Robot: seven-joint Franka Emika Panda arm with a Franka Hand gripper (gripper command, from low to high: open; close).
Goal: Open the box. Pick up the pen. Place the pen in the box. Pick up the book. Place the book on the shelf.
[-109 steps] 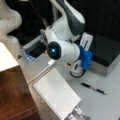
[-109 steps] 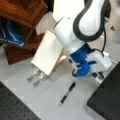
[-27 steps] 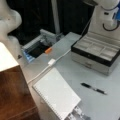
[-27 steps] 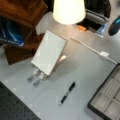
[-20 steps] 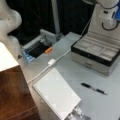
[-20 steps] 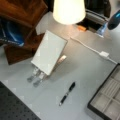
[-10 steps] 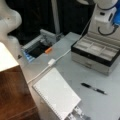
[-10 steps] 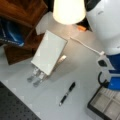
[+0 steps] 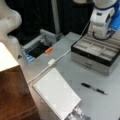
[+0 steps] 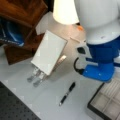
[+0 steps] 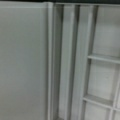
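Observation:
The box [image 9: 90,57] stands open at a front view's right, its pale divided interior showing; it also shows at a front view's bottom right [image 10: 106,103]. My gripper [image 9: 102,35] hangs at the white and blue arm's end over the back of the box. The wrist view looks straight down on the box's compartments [image 11: 100,75] and shows no fingers. The pen [image 9: 93,88] [image 10: 67,93] lies free on the grey table in front of the box. The white spiral-bound book [image 9: 56,96] [image 10: 48,51] leans on a stand. The brown shelf [image 9: 12,100] [image 10: 22,12] with a cream lampshade near it is at the left.
A small orange object [image 9: 48,50] [image 10: 80,28] lies by a grey open container [image 9: 37,46]. A white cable [image 9: 51,62] runs across the table. The silvery metal stand [image 10: 37,75] holds the book. A black perforated mat [image 10: 15,107] lies at a front view's bottom left.
The arm has gone up and is in both front views over the open box. The pen and the book have not moved.

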